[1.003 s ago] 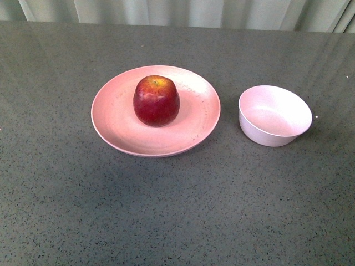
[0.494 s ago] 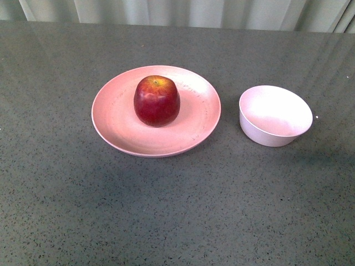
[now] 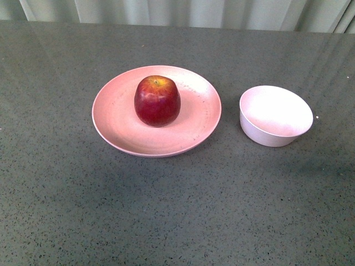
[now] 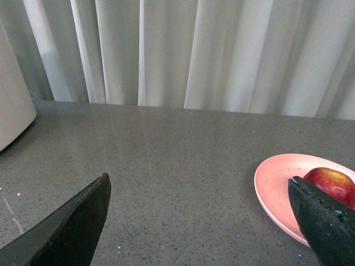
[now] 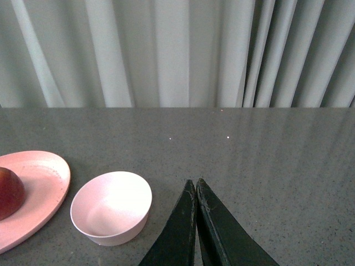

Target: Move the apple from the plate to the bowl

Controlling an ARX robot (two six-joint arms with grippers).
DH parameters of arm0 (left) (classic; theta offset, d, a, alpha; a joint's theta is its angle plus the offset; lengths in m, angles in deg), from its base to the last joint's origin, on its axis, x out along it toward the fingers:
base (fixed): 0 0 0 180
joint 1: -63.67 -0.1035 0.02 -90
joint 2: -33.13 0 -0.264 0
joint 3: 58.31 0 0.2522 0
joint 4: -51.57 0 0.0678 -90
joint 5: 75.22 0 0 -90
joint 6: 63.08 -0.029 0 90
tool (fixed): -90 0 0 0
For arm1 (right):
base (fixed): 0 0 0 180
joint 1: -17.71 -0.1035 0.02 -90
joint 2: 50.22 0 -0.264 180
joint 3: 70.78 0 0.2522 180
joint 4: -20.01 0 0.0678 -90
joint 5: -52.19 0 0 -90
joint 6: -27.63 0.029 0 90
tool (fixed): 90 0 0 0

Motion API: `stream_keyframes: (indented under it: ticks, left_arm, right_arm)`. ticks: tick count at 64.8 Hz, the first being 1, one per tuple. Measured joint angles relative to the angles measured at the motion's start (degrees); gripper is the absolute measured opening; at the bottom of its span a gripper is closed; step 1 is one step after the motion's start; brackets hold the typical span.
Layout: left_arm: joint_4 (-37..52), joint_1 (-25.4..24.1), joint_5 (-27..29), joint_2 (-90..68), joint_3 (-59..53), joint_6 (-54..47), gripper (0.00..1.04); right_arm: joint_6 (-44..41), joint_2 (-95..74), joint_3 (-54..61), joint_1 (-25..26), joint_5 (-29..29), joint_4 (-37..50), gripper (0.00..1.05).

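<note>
Surface: grey and speckled, pale curtain behind.
Left tool: fingers spread wide, gripping nothing.
Right tool: fingers pressed together, gripping nothing.
Apple: upright on the pink plate, near its middle.
Bowl: right of the plate, apart from it.

- Surface: dark grey, speckled like stone, smooth, with a soft sheen at its far edge.
- Plate: pink, matt, plastic-looking, finely flecked.
- Bowl: pale, smooth, satin finish, plastic-looking.
- Apple: glossy, waxy skin with small highlights.
- Curtain: pale matt cloth hanging in folds.
- Left fingers and right fingers: black, matt, slightly rough-looking.
</note>
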Motion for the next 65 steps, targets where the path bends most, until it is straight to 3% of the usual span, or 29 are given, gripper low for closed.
stream_keyframes:
  ticks: [49, 55, 65]
  left_arm:
    - [0.0, 0.0, 0.0, 0.0, 0.0, 0.02, 0.96]
    - [0.0, 0.0, 0.04, 0.0, 0.0, 0.0, 0.96]
    - [0.0, 0.0, 0.0, 0.0, 0.0, 0.02, 0.96]
  right_arm:
    - [0.0, 14.91, 0.0, 0.0, 0.0, -14.8, 0.02]
    - [0.02, 22.16, -0.02, -0.07, -0.04, -23.8, 0.02]
    - [0.0, 24.46, -0.02, -0.09, -0.02, -24.65, 0.02]
